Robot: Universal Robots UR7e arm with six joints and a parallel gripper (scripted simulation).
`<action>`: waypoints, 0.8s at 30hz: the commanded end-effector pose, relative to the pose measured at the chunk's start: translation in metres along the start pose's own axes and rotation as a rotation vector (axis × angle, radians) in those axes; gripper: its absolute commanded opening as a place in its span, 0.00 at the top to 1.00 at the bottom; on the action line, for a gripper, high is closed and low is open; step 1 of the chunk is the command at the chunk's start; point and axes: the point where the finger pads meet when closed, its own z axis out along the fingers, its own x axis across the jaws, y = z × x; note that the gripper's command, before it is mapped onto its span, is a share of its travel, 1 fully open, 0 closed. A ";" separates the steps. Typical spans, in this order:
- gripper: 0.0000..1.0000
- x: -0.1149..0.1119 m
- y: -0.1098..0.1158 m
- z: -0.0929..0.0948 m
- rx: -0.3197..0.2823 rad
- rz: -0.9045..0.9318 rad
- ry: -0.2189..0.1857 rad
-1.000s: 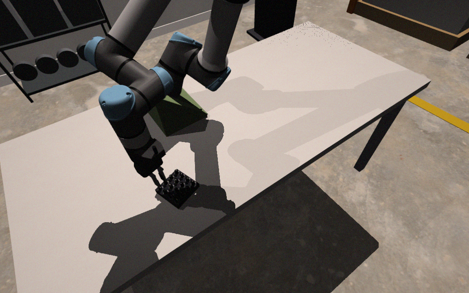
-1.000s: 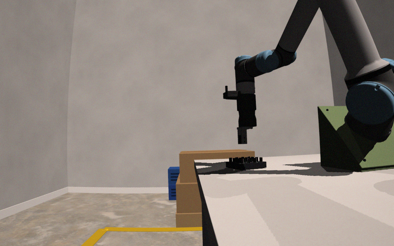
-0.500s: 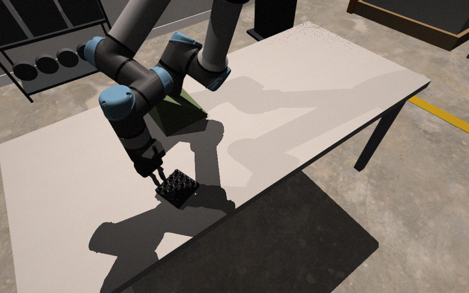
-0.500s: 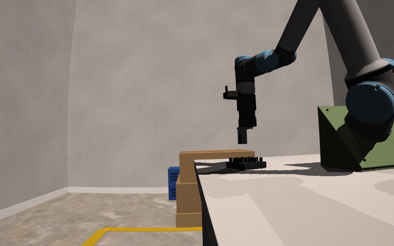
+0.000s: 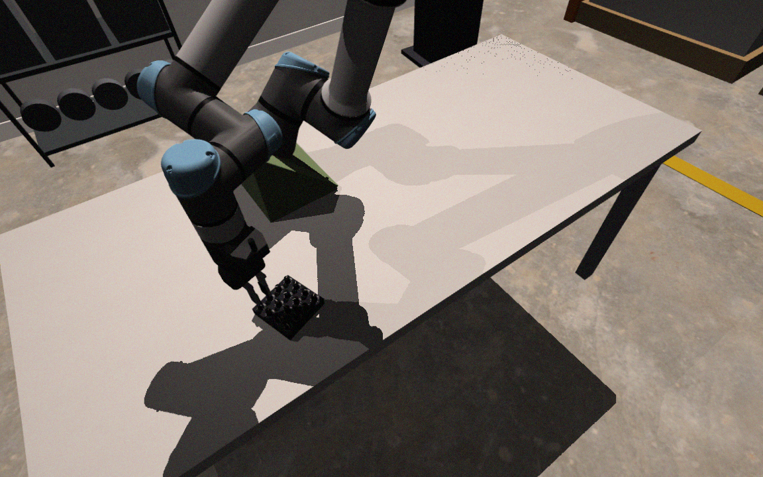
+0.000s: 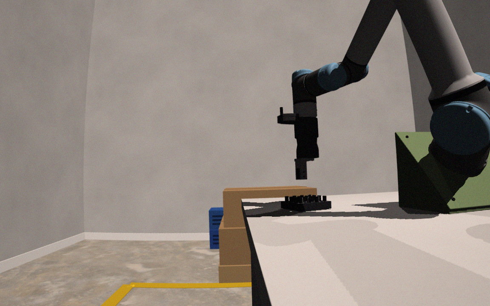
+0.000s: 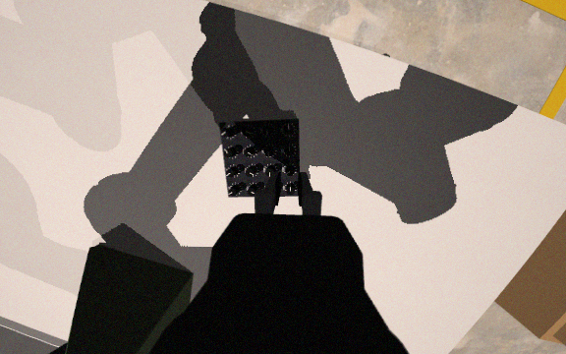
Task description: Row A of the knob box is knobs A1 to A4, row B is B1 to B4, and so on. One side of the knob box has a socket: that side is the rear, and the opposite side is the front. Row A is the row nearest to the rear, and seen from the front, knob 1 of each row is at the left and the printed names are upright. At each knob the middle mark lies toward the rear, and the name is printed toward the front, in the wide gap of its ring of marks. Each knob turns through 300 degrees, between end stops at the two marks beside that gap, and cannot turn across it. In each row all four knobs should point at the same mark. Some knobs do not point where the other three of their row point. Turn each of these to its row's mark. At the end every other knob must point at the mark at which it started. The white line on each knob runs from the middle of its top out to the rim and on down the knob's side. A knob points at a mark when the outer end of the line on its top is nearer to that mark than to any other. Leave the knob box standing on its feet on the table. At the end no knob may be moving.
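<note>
The knob box stands on the surface near its edge; the claw hangs above it, half-spread and empty; the small, stiff knobs probably need a pinch across their sides.

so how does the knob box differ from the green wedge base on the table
The knob box is black, low and flat, studded with rows of small knobs; the green wedge base is plain, sloped and far taller. The hand hangs just above the knob box, while the base carries the arm. Both rest on the table.
</note>
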 end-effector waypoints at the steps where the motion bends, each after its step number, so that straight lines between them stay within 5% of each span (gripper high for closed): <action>1: 0.54 -0.002 0.000 0.006 -0.001 0.001 -0.004; 24: 0.54 -0.002 0.000 0.031 -0.001 0.001 -0.004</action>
